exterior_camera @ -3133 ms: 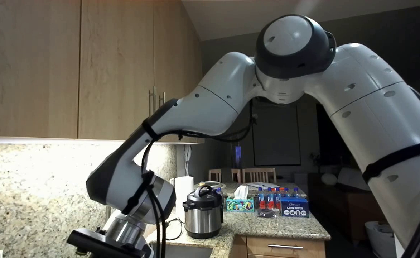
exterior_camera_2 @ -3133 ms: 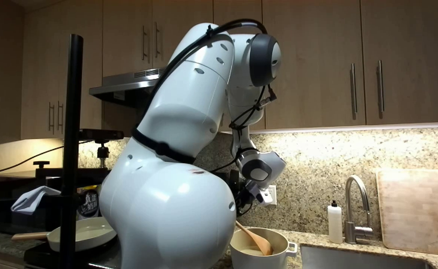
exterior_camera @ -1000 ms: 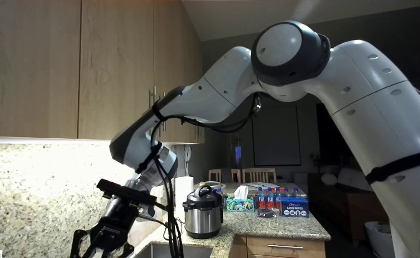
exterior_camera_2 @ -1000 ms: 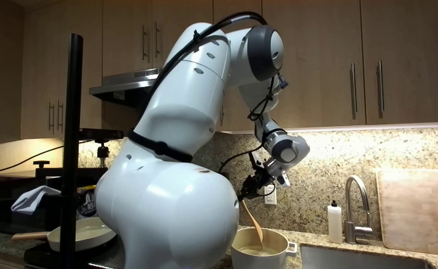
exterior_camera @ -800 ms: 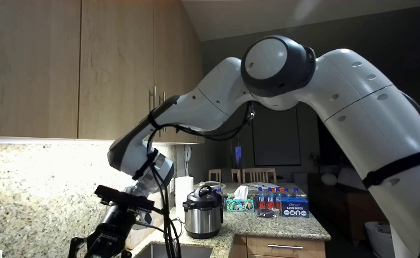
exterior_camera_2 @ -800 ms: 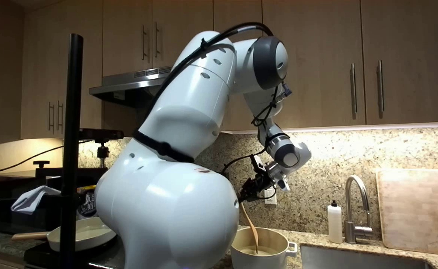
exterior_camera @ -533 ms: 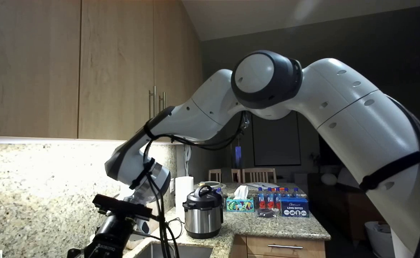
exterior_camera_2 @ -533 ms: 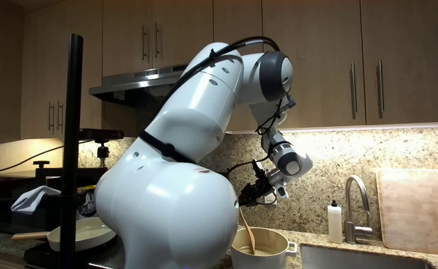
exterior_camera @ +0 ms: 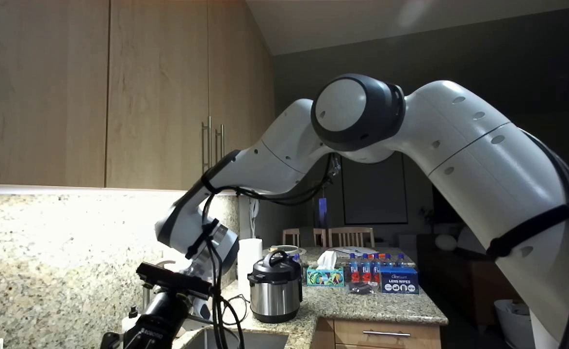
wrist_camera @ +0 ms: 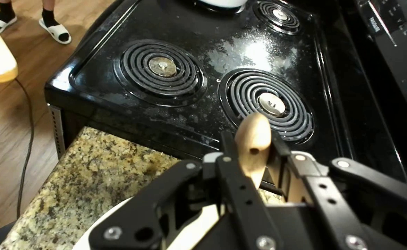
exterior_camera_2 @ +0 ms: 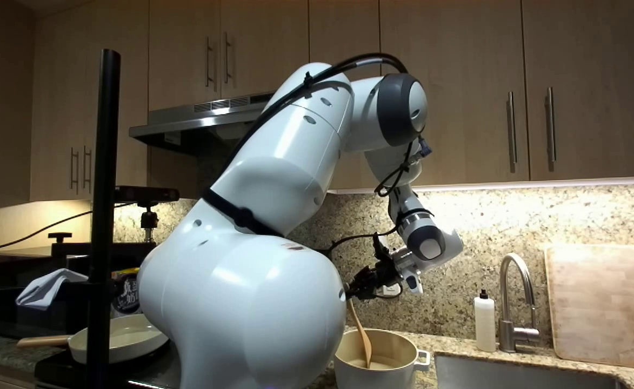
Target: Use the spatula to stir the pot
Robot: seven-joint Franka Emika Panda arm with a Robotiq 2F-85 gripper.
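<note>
My gripper (wrist_camera: 253, 140) is shut on the upper end of the wooden spatula (wrist_camera: 255, 133), whose rounded tip with a hole sticks up between the fingers in the wrist view. In an exterior view the spatula (exterior_camera_2: 357, 321) slants down into the cream pot (exterior_camera_2: 373, 375), its blade low inside near the pale contents. There the gripper (exterior_camera_2: 353, 289) hangs above and left of the pot, partly behind the arm's base. Only the top of the gripper (exterior_camera: 136, 339) shows at the bottom edge of an exterior view. A white curved edge at the wrist view's bottom looks like the pot's rim (wrist_camera: 101, 218).
A black stove (wrist_camera: 196, 114) with coil burners adjoins the granite counter (wrist_camera: 109, 166). A frying pan (exterior_camera_2: 127, 337) sits at the left. A sink (exterior_camera_2: 522, 373), faucet (exterior_camera_2: 511, 302), soap bottle (exterior_camera_2: 485, 321) and cutting board (exterior_camera_2: 608, 302) stand right of the pot; a pressure cooker (exterior_camera: 275, 291) is farther along.
The arm has sunk lower over the last second, and its wrist has shifted right in an exterior view. The spatula's blade has moved left inside the pot; the grip stays the same.
</note>
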